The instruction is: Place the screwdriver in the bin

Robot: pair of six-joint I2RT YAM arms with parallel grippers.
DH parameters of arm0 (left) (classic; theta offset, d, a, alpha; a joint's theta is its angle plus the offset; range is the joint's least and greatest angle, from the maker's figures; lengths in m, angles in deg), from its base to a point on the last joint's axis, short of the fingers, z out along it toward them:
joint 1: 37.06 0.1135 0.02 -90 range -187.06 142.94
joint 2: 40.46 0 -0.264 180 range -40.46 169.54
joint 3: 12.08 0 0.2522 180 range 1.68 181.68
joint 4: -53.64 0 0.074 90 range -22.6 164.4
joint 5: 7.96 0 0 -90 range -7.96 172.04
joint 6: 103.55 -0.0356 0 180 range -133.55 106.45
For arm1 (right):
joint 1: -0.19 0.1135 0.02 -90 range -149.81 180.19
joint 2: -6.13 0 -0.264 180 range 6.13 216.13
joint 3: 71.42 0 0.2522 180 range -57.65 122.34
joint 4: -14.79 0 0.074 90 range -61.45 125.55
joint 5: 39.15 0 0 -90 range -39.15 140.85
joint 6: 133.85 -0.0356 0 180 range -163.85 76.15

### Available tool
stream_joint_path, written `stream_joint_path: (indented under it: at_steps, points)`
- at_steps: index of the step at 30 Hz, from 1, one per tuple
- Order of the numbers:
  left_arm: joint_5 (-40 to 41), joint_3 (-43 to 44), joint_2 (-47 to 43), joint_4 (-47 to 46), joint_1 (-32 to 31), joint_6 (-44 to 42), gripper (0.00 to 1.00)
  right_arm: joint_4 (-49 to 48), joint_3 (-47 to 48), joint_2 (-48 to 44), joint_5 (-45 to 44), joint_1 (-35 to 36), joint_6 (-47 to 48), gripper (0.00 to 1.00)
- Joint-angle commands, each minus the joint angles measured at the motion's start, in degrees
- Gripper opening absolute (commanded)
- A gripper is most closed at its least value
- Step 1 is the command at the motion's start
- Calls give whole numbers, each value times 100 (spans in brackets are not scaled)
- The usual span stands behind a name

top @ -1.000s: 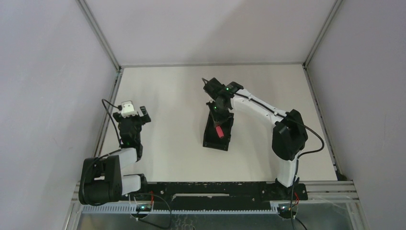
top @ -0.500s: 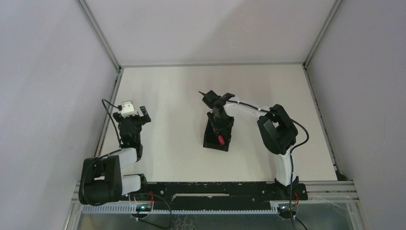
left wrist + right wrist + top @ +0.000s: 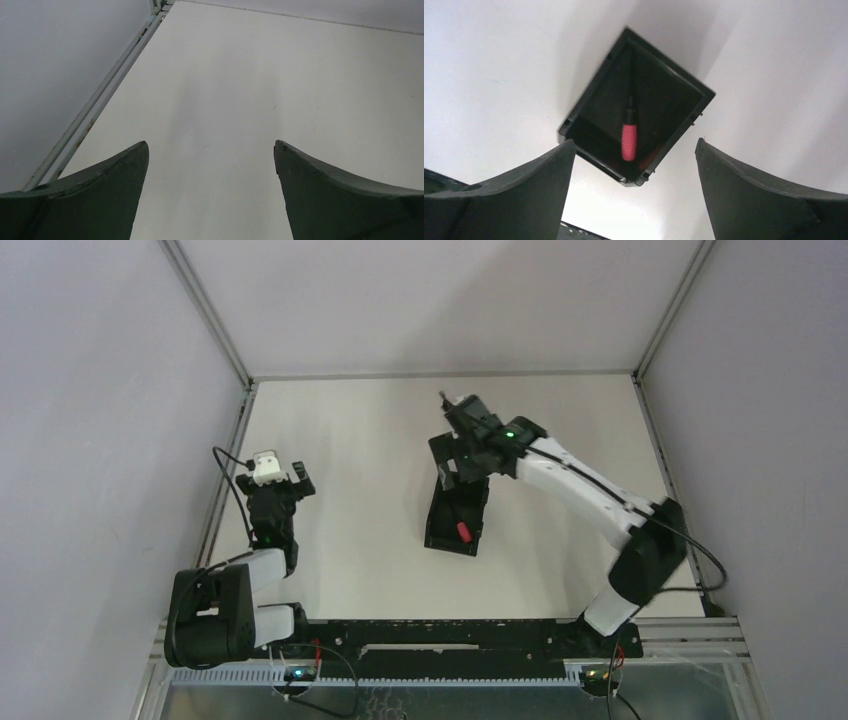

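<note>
The screwdriver (image 3: 629,135), red handle and thin black shaft, lies inside the black bin (image 3: 594,102). From above, its red handle (image 3: 462,530) shows near the front end of the bin (image 3: 437,532) in the middle of the table. My right gripper (image 3: 633,147) hangs open well above the bin, nothing between its fingers; in the top view it (image 3: 462,464) sits over the bin's far end. My left gripper (image 3: 211,146) is open over bare table at the left (image 3: 282,486), far from the bin.
White table enclosed by grey walls with metal frame rails (image 3: 226,470) along the left and right edges. A black rail (image 3: 440,632) with the arm bases runs along the near edge.
The right gripper opened and let go of the screwdriver, which now lies in the bin. The right arm rose but its gripper is still over the bin. The left arm has not moved.
</note>
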Motion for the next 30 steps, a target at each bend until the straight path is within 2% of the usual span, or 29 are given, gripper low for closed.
stream_joint_path:
  at_steps: [1, 7, 11, 17, 20, 23, 30]
  points:
    - [50, 63, -42, -177, -37, 27, 100, -555, -381, -1116, -286, -11, 510, 100]
    - [52, 71, -53, -156, -39, 29, 100, -2033, -2015, -2524, 194, -419, 645, 100]
    - [52, 74, -61, -133, -40, 25, 100, -2996, -3461, -3338, 235, -690, 612, 100]
    - [46, 70, -60, -133, -35, 31, 100, -3962, -5337, -4690, 308, -1101, 215, 100]
    - [54, 72, -60, -130, -39, 27, 100, -4140, -6154, -5342, 80, -1346, -191, 100]
    - [52, 69, -60, -125, -33, 32, 100, -4355, -6657, -5970, 478, -1702, -483, 100]
    - [53, 73, -61, -125, -40, 26, 100, -4170, -7184, -6595, 329, -1842, -1005, 100]
